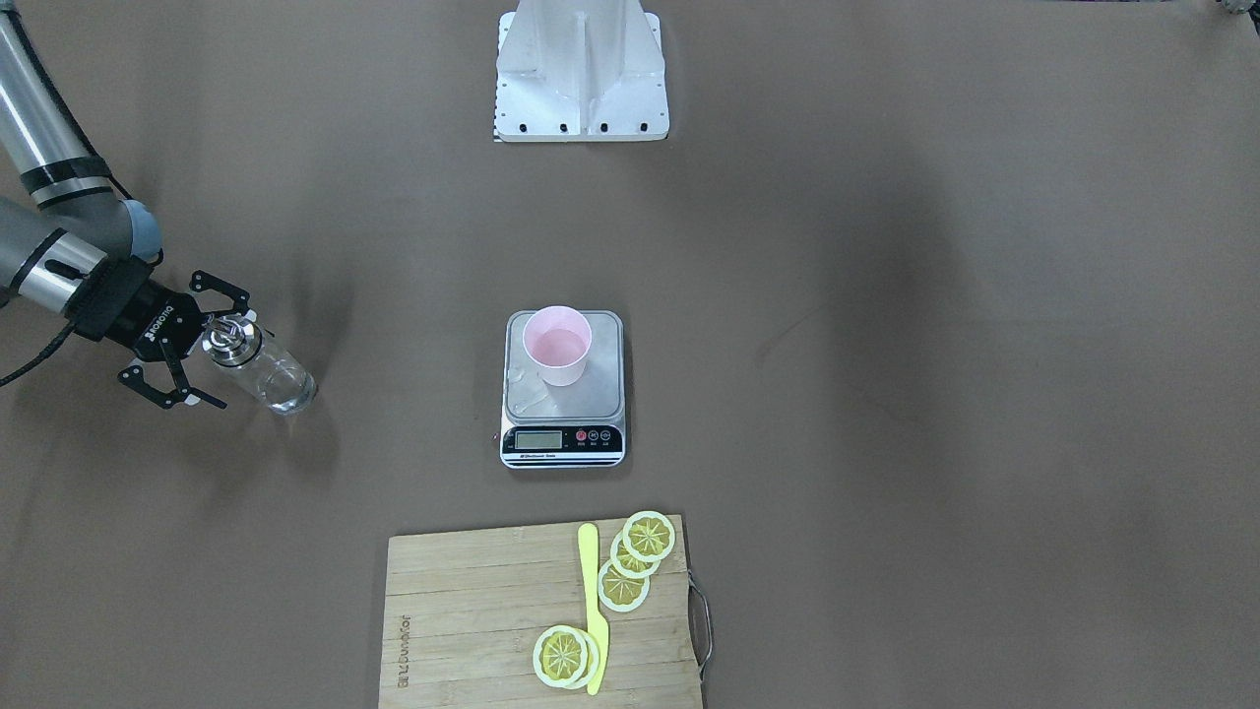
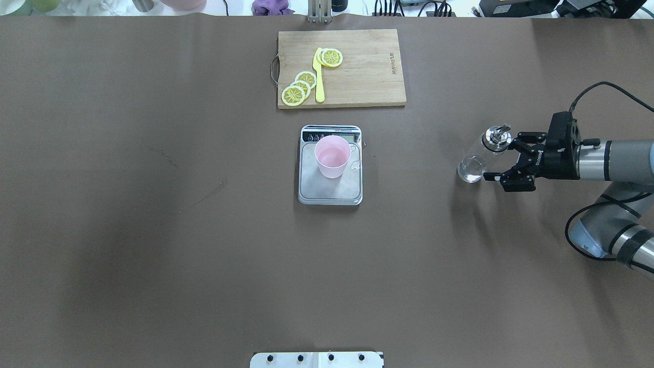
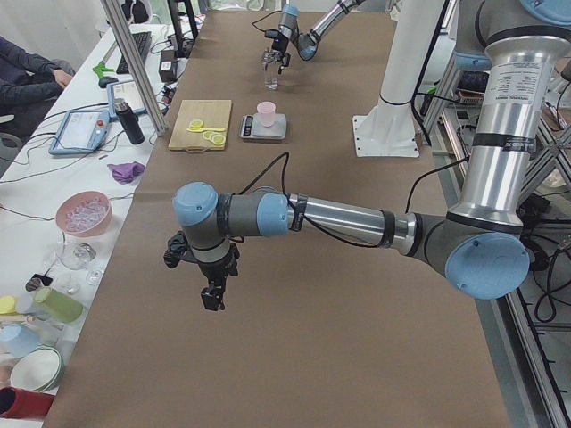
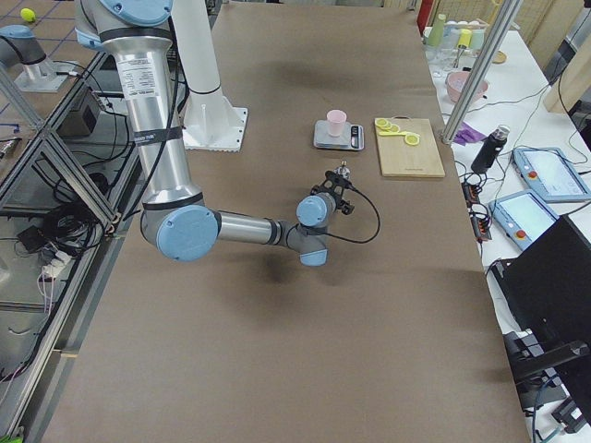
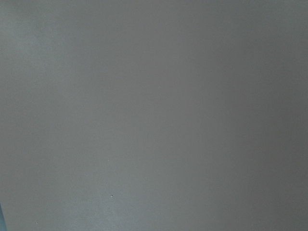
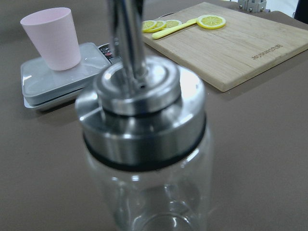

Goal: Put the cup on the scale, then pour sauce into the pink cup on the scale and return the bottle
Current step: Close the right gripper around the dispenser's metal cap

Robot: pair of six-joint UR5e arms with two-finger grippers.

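Note:
The pink cup point(image 1: 557, 345) stands upright on the steel scale point(image 1: 591, 399) at mid-table and also shows in the overhead view point(image 2: 332, 156). A few clear drops lie on the platform beside it. The glass bottle point(image 1: 264, 372) with its chrome spout stands on the table far to my right, with a little clear sauce at its bottom. My right gripper point(image 2: 498, 159) is open, its fingers spread on either side of the bottle's cap without clamping it. The right wrist view shows the bottle point(image 6: 144, 144) close up. My left gripper point(image 3: 212, 294) hangs over bare table; it is open.
A wooden cutting board point(image 2: 357, 71) with lemon slices point(image 2: 299, 87) and a yellow knife point(image 2: 319, 76) lies beyond the scale. The white robot base plate point(image 1: 581, 98) is at the near table edge. Brown table surrounds the scale.

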